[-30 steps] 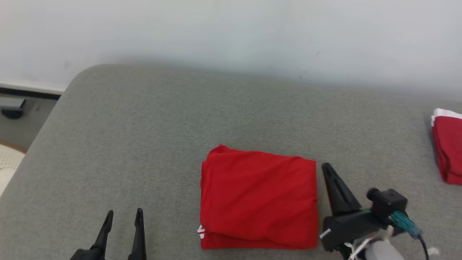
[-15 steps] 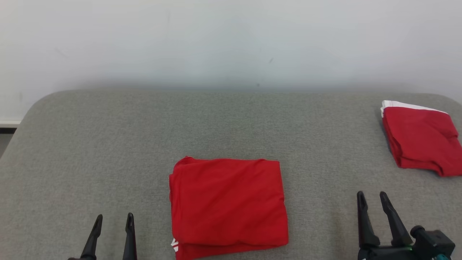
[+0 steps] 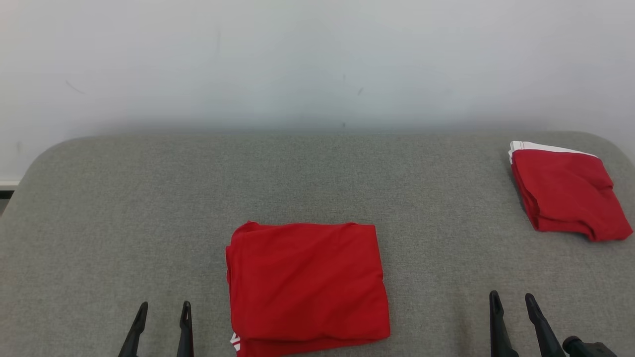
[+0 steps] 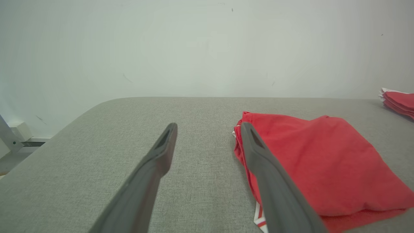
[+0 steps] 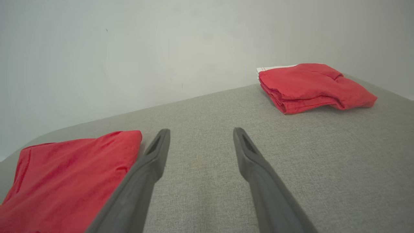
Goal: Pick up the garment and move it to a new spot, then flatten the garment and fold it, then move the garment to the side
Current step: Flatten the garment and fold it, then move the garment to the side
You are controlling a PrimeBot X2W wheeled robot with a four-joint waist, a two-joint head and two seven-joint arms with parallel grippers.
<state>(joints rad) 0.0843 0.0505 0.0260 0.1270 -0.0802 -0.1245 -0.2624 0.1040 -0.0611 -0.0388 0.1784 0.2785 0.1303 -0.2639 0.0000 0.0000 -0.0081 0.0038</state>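
Observation:
The red garment (image 3: 306,285) lies folded into a neat rectangle on the grey padded surface (image 3: 149,208), a white-striped edge showing at its lower left corner. My left gripper (image 3: 163,306) stands open at the lower left, apart from the cloth, with nothing between its fingers. My right gripper (image 3: 512,297) is open at the lower right, well clear of the garment. The left wrist view shows the garment (image 4: 323,165) just right of my open left gripper (image 4: 208,127). In the right wrist view the garment (image 5: 68,174) lies left of my open right gripper (image 5: 200,131).
A second folded red garment (image 3: 565,196) with a white edge rests at the far right of the surface, also seen as a folded stack (image 5: 310,85) in the right wrist view. A pale wall (image 3: 317,64) rises behind the surface.
My right gripper has let go of the garment's right edge, opened, and drawn back to the lower right. The head camera has turned, shifting the whole picture.

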